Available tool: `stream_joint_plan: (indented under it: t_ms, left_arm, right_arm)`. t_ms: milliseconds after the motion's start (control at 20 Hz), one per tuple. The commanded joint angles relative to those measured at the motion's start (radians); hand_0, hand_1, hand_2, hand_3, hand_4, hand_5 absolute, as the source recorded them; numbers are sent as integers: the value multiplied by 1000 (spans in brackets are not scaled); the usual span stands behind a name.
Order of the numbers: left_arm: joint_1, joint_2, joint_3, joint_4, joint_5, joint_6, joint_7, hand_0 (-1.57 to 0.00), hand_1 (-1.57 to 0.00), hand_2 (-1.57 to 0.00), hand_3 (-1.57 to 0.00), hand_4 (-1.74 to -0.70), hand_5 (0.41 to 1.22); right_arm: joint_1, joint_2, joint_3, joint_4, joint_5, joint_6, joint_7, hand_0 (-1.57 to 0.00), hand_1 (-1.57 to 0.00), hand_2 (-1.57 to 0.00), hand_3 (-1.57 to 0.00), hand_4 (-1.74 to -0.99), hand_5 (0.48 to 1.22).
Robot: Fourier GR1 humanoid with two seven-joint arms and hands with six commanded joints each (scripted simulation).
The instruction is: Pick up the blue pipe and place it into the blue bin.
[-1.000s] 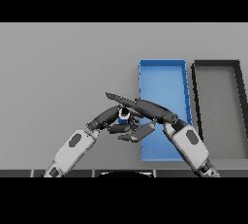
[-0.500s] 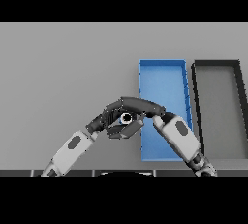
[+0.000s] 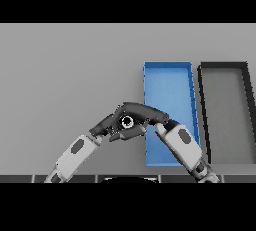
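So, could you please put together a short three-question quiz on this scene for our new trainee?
1. True or false: the small blue pipe already lies inside the rectangular blue bin.
2. Which container stands furthest to the robot's right? A) the blue bin B) the rectangular black bin
3. Fill in: the pipe sits between the left hand and the ______ hand.

Key
1. False: the pipe is between the two dark hands, just left of the blue bin's left wall.
2. B: the black bin stands beside the blue bin, on its right.
3. Right: both hands close around the pipe from either side.
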Motion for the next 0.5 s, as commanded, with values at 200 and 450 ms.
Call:
stream_joint_plan:
  t_ms: [200, 450]
  left_arm:
    - [-19, 25, -9, 15, -24, -30, -26, -1224, -1003, -1024, -416, -1437, 1220]
    - [-30, 37, 1, 12, -55, -97, 18, -401, -328, -335, -136, -1051, 1118]
  right_arm:
    - [14, 22, -12, -15, -20, 20, 29, -1546, -1547, -1547, -1538, -1478, 1186]
    - [21, 37, -30, -32, -18, 35, 44, -1563, -1563, -1563, -1560, -1483, 1209]
